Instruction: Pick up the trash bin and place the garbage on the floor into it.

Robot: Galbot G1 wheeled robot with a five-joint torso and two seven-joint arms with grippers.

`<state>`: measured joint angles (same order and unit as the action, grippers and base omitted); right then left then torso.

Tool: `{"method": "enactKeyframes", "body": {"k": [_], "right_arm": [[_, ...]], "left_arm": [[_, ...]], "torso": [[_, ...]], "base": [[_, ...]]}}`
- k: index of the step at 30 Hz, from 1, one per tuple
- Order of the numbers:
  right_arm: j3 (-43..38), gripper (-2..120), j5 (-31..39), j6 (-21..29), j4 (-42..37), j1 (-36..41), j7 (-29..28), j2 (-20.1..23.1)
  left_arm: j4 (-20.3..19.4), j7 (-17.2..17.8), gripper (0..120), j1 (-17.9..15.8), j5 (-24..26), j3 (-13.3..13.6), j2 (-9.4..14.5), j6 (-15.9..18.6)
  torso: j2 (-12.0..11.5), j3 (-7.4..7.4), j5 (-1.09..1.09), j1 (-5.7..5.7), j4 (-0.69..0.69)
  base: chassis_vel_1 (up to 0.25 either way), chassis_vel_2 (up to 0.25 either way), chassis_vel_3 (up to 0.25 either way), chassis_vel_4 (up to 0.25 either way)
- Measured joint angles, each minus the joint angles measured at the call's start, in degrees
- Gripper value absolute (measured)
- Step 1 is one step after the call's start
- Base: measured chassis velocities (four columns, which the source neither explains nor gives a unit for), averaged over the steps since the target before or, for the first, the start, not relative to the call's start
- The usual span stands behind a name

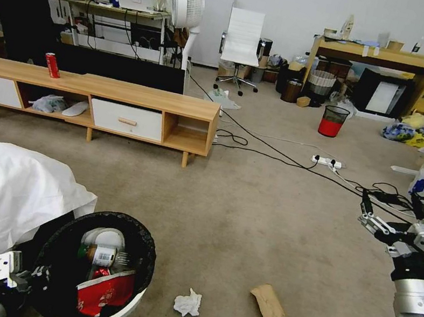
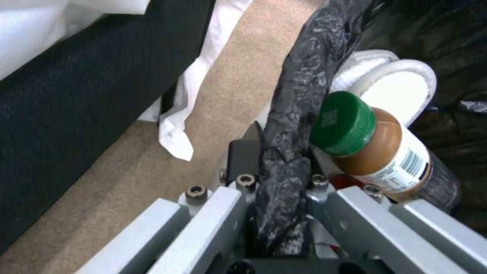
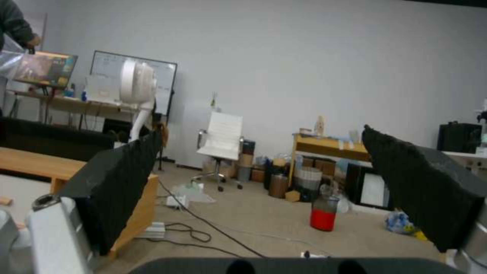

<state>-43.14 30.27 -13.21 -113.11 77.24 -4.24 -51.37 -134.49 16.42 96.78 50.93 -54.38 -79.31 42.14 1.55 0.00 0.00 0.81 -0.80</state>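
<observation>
trash bin [image 1: 94, 269] sits low at your left, its black-bagged rim pinched tight in your left gripper [image 2: 281, 167]; inside you have a green-capped bottle [image 1: 102, 255], a red wrapper [image 1: 103, 292] and something white. on the floor [image 1: 246, 213] just beside it lie a crumpled tissue [image 1: 188, 303] and a brown paper bag [image 1: 269, 308]. your right gripper [image 1: 368, 216] hangs spread wide and empty over the cables [image 1: 279, 151].

Plain white wall [image 1: 316, 2], beige short-pile carpet floor [image 1: 246, 213], long low wooden cabinet [image 1: 123, 102], white office chair [image 1: 242, 38], wooden desk [image 1: 377, 56], white standing fan [image 1: 187, 6]
</observation>
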Motion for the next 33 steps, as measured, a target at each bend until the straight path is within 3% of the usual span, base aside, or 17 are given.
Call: {"method": "enactKeyframes", "body": {"k": [4, 7, 8, 10, 13, 16, 20, 27, 33], "right_arm": [[0.6, 100, -0.2, 1.9, 0.0, -0.1, -0.5, 0.6], [3.1, 100, 2.2, 9.0, -0.8, -0.4, -3.2, 2.4], [3.1, 100, 2.2, 9.0, -0.8, -0.4, -3.2, 2.4], [5.8, 100, 6.0, 15.8, -1.9, -1.2, -4.6, 4.0], [7.5, 100, 8.4, 19.1, -2.4, -2.0, -5.7, 4.5], [13.9, 100, 15.8, 29.8, -3.3, -5.2, -9.5, 6.0], [17.4, 100, 18.8, 35.2, -3.2, -6.8, -11.2, 6.7], [28.2, 100, 26.4, 51.2, 0.1, -12.0, -16.8, 7.6], [32.1, 100, 26.5, 56.1, 5.1, -12.6, -16.6, 6.9]], "left_arm": [[0.2, 0.0, 2, 0.0, 0.0, 0.0, 0.1, 0.0], [0.5, 0.0, 2, -0.3, 0.0, 0.0, 0.1, 0.0], [0.5, 0.0, 2, -0.3, 0.0, 0.0, 0.1, 0.0], [0.8, -0.2, 2, -0.4, -0.1, 0.0, 0.0, 0.0], [0.8, -0.2, 2, -0.4, -0.2, 0.1, 0.0, 0.0], [0.8, -0.3, 2, -0.5, -0.3, 0.2, -0.2, 0.0], [0.7, -0.4, 2, -0.5, -0.4, 0.2, -0.3, 0.0], [1.0, -0.6, 2, -0.6, -0.5, 0.0, -0.5, 0.0], [1.7, -0.6, 2, -1.1, -0.7, 0.4, -0.4, 0.0]], "torso": [[0.0, 0.0, 0.0, 0.0, 0.0], [0.0, 0.0, 0.0, 0.0, -0.01], [0.0, 0.0, 0.0, 0.0, -0.01], [0.0, 0.0, -0.01, 0.0, 0.0], [0.0, 0.0, -0.01, 0.0, 0.0], [0.0, 0.0, -0.01, 0.0, 0.01], [0.0, 0.0, 0.0, 0.0, 0.0], [0.0, 0.0, 0.01, 0.0, 0.0], [0.0, 0.0, -0.02, 0.0, 0.0]], "base": [[0.0, 0.0, 0.0, 0.0], [0.0, 0.0, 0.0, 0.0], [0.0, 0.0, 0.0, 0.0], [0.0, 0.0, 0.0, 0.0], [0.0, 0.0, 0.0, 0.0], [0.0, 0.0, 0.0, 0.0], [0.0, 0.0, 0.0, 0.0], [0.0, 0.0, 0.0, 0.0], [0.0, 0.0, 0.0, 0.0]]}}
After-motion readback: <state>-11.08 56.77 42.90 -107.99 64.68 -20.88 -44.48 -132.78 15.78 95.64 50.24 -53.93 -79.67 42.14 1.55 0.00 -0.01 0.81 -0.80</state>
